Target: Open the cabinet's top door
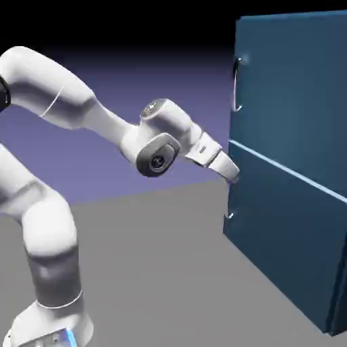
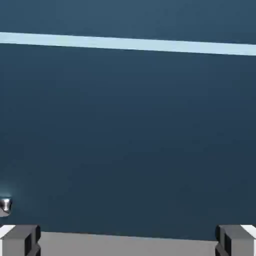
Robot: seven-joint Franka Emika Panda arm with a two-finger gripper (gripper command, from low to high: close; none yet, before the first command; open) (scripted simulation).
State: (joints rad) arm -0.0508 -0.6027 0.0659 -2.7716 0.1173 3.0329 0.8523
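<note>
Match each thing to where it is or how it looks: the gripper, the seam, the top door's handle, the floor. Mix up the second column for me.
Things:
1. gripper
2. seam
3. top door's handle
4. floor

Places, colours or states:
A. plain grey
B. pale, running between the two door panels
C. open, below the level of the seam's near-arm end
D. curved, silver, above the seam

Pairs: 1-C, 2-B, 3-D, 4-A

One cabinet (image 1: 284, 162) — two door panels, two handles — one arm (image 1: 112, 125), one gripper (image 1: 225, 167).
</note>
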